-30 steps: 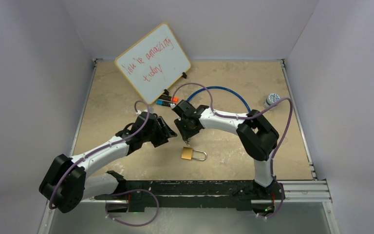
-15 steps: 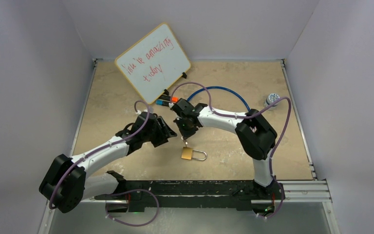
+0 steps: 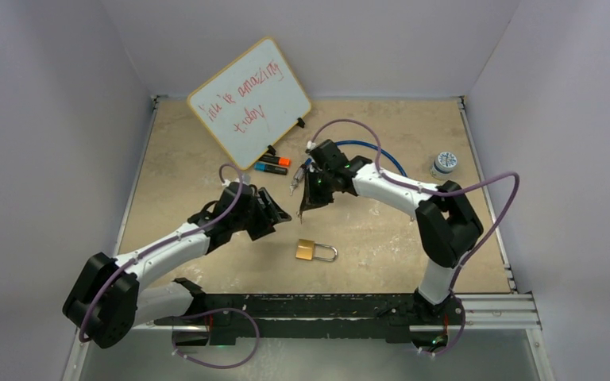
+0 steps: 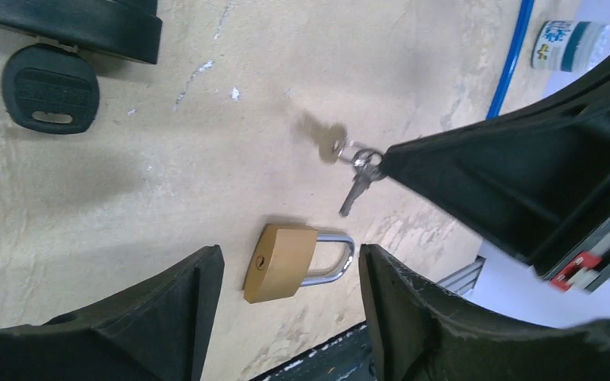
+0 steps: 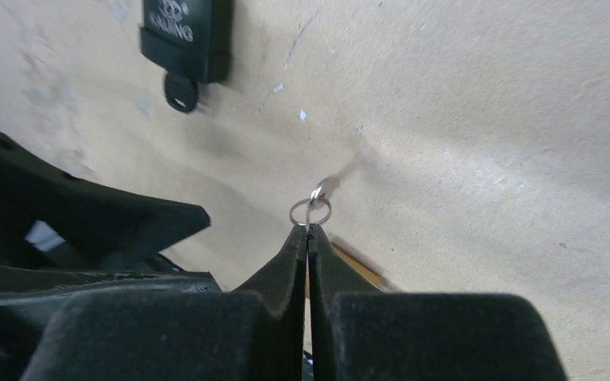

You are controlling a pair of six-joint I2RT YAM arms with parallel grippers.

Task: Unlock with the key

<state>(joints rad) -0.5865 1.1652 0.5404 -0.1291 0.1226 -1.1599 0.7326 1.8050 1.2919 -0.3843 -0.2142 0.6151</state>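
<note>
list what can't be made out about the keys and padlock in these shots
- keys: one blade is smeared by blur in both wrist views, so its cuts are unreadable; in the top view they are too small to count
- padlock: the right wrist view shows only a brass sliver of it behind the right hand
- padlock markings: none legible in any view

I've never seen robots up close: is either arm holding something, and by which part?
The right arm's jaws hold the keys by their ring; the left arm's jaws, open, hold nothing.
</note>
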